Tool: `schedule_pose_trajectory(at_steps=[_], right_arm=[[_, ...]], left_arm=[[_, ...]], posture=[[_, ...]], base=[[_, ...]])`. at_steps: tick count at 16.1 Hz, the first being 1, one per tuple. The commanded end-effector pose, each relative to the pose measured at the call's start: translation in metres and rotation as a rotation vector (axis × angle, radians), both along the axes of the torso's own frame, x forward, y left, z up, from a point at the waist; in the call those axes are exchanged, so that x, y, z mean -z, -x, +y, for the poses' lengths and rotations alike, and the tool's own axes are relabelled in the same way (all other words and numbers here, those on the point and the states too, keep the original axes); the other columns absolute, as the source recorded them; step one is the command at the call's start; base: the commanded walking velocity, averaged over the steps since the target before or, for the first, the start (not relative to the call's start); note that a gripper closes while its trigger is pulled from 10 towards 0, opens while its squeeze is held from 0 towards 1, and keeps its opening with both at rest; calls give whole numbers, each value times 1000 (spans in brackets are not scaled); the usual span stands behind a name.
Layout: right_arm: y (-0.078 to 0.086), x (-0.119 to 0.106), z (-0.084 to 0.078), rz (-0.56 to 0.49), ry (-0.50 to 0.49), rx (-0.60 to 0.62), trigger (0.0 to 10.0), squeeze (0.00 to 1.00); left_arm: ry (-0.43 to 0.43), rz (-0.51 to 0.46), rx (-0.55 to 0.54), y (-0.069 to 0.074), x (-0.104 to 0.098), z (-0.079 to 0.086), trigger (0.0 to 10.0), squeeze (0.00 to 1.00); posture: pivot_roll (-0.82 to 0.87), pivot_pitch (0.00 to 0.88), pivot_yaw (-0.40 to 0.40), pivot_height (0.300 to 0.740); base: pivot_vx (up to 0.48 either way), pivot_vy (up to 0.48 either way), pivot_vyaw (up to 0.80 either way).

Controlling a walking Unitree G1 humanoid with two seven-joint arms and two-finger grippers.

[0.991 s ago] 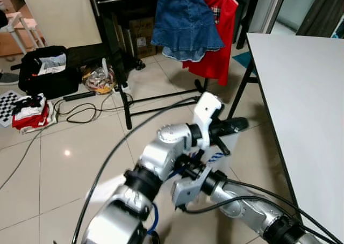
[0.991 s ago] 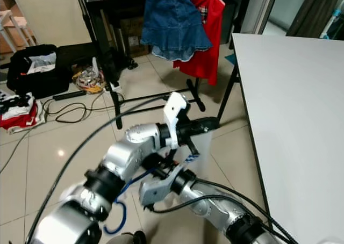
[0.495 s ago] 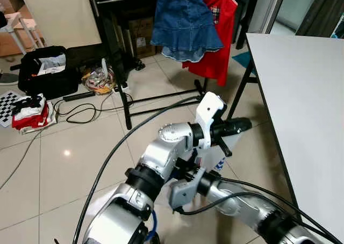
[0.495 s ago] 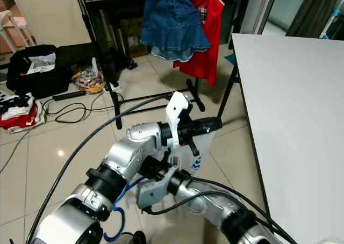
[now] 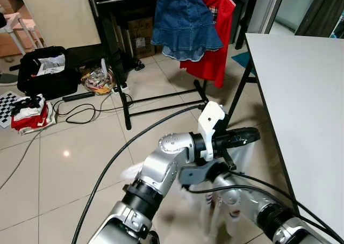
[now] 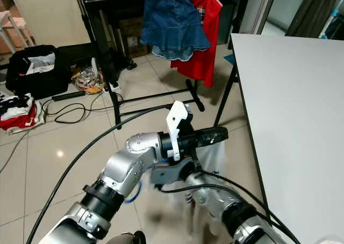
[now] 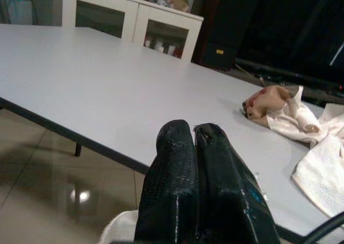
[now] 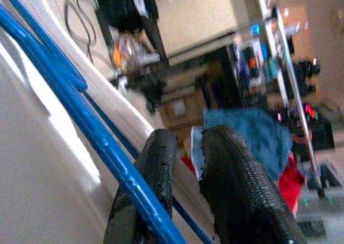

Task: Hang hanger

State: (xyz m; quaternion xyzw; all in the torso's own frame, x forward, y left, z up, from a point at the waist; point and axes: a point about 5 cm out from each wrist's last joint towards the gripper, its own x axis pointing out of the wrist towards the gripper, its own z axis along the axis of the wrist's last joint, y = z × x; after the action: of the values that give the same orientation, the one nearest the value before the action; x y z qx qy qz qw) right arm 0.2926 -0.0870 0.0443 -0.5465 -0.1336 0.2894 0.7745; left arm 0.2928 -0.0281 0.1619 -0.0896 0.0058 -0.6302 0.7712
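We see two silver arms crossed low in front of the body. The left gripper [image 5: 252, 135] points toward the white table [image 5: 306, 99]; in its wrist view the two black fingers [image 7: 177, 169] are pressed together with nothing between them. The right gripper [image 8: 188, 163] sits under the left forearm; its two fingers lie nearly together with a narrow gap, a blue hanger [image 8: 91, 131] running across one of them. We cannot tell whether they pinch it. A white garment [image 5: 226, 195] hangs blurred below the crossed arms, just beside the table's edge.

On the black clothes rack [image 5: 121, 77] ahead we count two hung garments: one blue denim skirt [image 5: 185, 23] and one red garment [image 5: 215, 34], touching each other. One black suitcase [image 5: 45, 72] lies open on the tiled floor [image 5: 64, 163], well apart from the rack. On the table, the left wrist view shows two pale cloths [image 7: 317, 142].
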Motion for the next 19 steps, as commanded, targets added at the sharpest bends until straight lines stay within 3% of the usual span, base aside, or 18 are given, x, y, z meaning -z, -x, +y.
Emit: schedule_pose_trajectory(at_steps=[1,5,10,15,19], right_arm=[[-2,0,-1,3,-13,31,10000,0],[-3,0,-18,11,-48,107,10000,0],[1,0,-29,-5,-59,166,10000,0],[5,-2,-51,-47,-65,240,10000,0],[6,-9,-44,-84,-70,187,10000,0]], left_arm=[[62,-25,12,4,-14,-5,10000,0],[51,24,-199,-11,-1,44,10000,0],[30,43,-334,-16,8,72,10000,0],[14,34,-429,-18,9,94,10000,0],[4,-6,-438,-14,9,91,10000,0]], posture=[[62,86,72,740],[67,84,65,740],[68,85,52,740],[60,83,45,740],[61,82,44,740]], base=[[0,0,0],[0,0,0],[0,0,0],[0,0,0],[0,0,0]])
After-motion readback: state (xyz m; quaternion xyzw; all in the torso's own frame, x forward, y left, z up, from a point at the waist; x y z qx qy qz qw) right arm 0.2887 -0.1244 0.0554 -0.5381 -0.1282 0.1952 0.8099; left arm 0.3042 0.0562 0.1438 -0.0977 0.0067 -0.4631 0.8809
